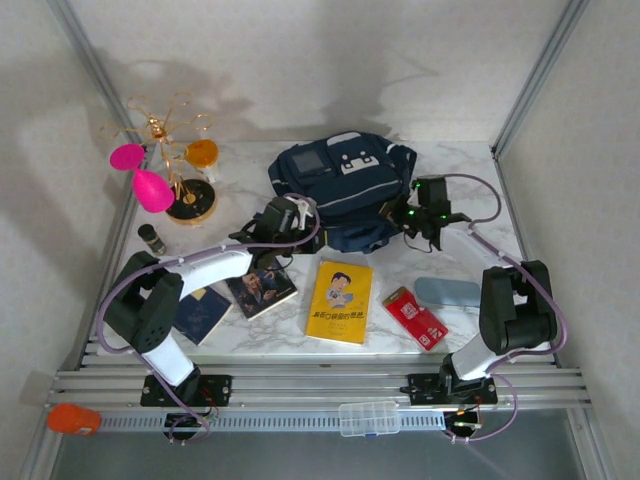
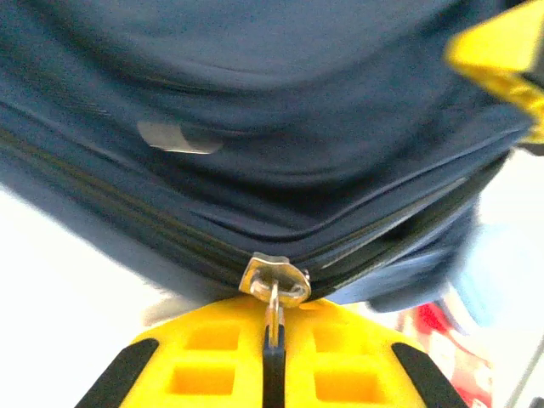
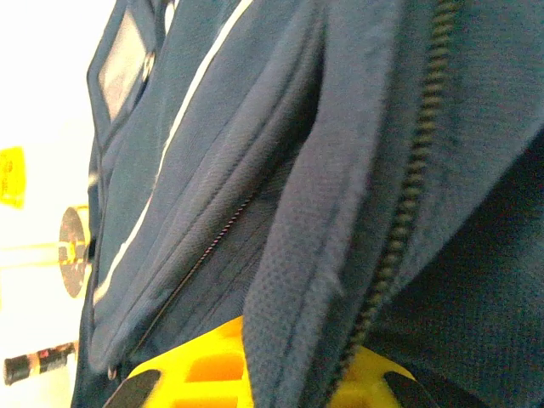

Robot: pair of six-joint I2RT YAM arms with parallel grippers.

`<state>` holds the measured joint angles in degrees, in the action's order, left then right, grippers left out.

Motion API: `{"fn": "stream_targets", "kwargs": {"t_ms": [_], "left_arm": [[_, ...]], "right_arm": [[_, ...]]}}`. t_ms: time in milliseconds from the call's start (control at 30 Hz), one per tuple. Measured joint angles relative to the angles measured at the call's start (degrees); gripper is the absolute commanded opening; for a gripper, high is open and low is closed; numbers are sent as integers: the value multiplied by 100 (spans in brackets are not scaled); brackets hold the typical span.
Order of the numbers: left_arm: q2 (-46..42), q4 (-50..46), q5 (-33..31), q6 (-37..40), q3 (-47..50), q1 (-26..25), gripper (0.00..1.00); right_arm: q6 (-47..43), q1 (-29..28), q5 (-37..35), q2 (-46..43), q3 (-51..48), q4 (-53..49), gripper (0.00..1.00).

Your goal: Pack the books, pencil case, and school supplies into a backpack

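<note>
Left gripper (image 2: 274,342) pinches the brass zipper pull (image 2: 274,280) of the large navy fabric backpack (image 1: 340,185). Right gripper (image 3: 289,376) clamps its mesh flap (image 3: 297,255), seemingly bracing for unzipping.

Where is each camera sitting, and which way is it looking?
Top camera: high behind the robot, looking down at the table and backpack; left arm and right arm show.
Left wrist camera: on the left arm, close against the backpack's side; its yellow left fingers pinch the zipper pull.
Right wrist camera: on the right arm, facing the backpack's fabric; its yellow right fingers clamp a fold.
Shared: all three see the backpack.
</note>
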<state>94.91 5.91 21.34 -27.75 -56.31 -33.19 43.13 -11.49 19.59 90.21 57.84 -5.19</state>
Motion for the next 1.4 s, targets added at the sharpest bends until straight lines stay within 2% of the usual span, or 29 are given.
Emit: {"fn": "stream_targets", "kwargs": {"t_ms": [67, 167, 200, 233, 267, 300, 367, 467, 567, 700, 800, 867, 967, 1100, 1267, 1333, 1400], "left_arm": [[48, 4, 35, 37, 55, 153, 0], [103, 26, 61, 35, 98, 293, 0], [114, 48, 85, 33, 98, 304, 0], [122, 68, 98, 15, 98, 304, 0], [129, 79, 98, -11, 98, 304, 0], [138, 90, 94, -42, 98, 304, 0], [164, 107, 66, -81, 92, 302, 0], [197, 109, -11, -160, 92, 264, 0], [221, 118, -70, -251, 92, 212, 0], [260, 151, -168, -317, 70, 70, 0], [280, 151, -181, -343, 20, -20, 0], [282, 146, -210, -358, -13, -66, 0], [295, 127, -286, -363, -50, -120, 0], [352, 35, -382, -404, -101, -166, 0], [356, -125, -605, -422, -262, -151, 0], [356, -168, -616, -422, -306, -149, 0], [356, -203, -581, -420, -306, -140, 0]], "right_arm": [[-188, 136, 70, 0, 59, -120, 0], [-339, 125, 140, 0, 70, -197, 11], [-363, 114, 138, 0, 70, -227, 21], [-411, 105, 122, 0, 76, -238, 42], [-448, 103, 87, 0, 87, -262, 57], [-455, 101, -4, 0, 127, -334, 66], [-463, 105, -160, -2, 232, -518, 76], [-337, 22, -557, -160, 278, -828, 88], [55, -308, -896, -474, 254, -1176, 98], [896, -1043, -1027, -925, -70, -1113, 99], [1567, -1541, -1051, -940, -273, -870, 99], [1884, -1690, -1082, -732, -273, -706, 98], [2170, -1753, -1204, -243, -140, -533, 88], [2098, -1753, -1416, 269, 140, -549, 61], [1600, -1665, -1657, 553, 398, -791, 15], [1438, -1582, -1635, 612, 424, -793, 2], [1349, -1510, -1545, 640, 431, -780, 0]]}}
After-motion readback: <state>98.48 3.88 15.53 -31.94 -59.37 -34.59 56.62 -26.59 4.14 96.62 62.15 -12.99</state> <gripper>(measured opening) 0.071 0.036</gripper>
